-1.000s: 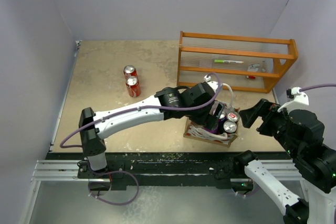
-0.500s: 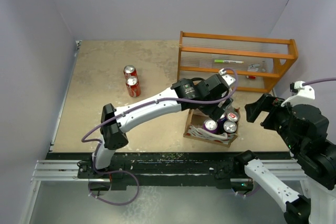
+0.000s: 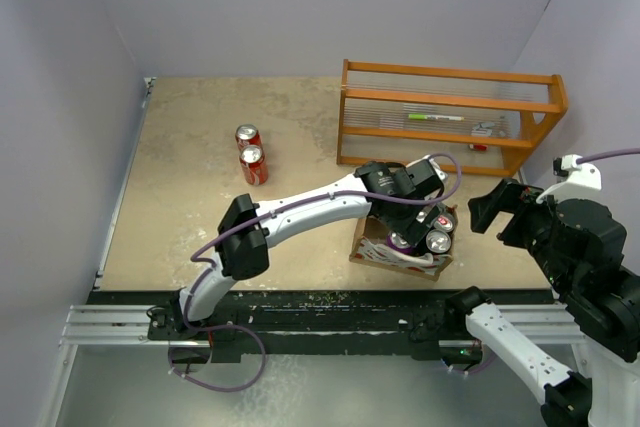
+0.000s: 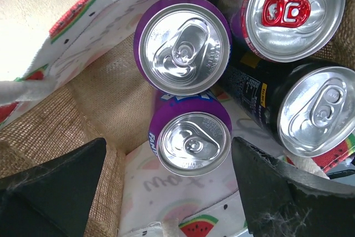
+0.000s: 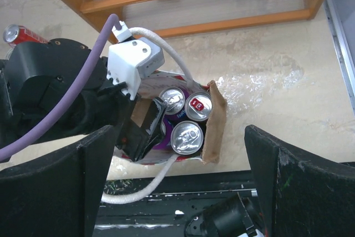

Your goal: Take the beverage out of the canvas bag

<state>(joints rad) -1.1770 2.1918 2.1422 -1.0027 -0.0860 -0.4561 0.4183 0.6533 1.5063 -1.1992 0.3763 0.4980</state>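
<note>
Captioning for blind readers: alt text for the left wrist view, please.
Four drink cans seen from above inside a tan canvas bag with watermelon-print panels: two purple cans, a red-tabbed can, a black can. The left arm's open black jaws flank the nearer purple can.

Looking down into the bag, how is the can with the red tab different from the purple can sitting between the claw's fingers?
The red-tab can has a red pull tab, while the purple can has a plain silver one. The red-tab can sits in a corner of the canvas bag, outside the left gripper's span. The purple can lies between its open fingers. Both have unopened silver lids facing up.
</note>
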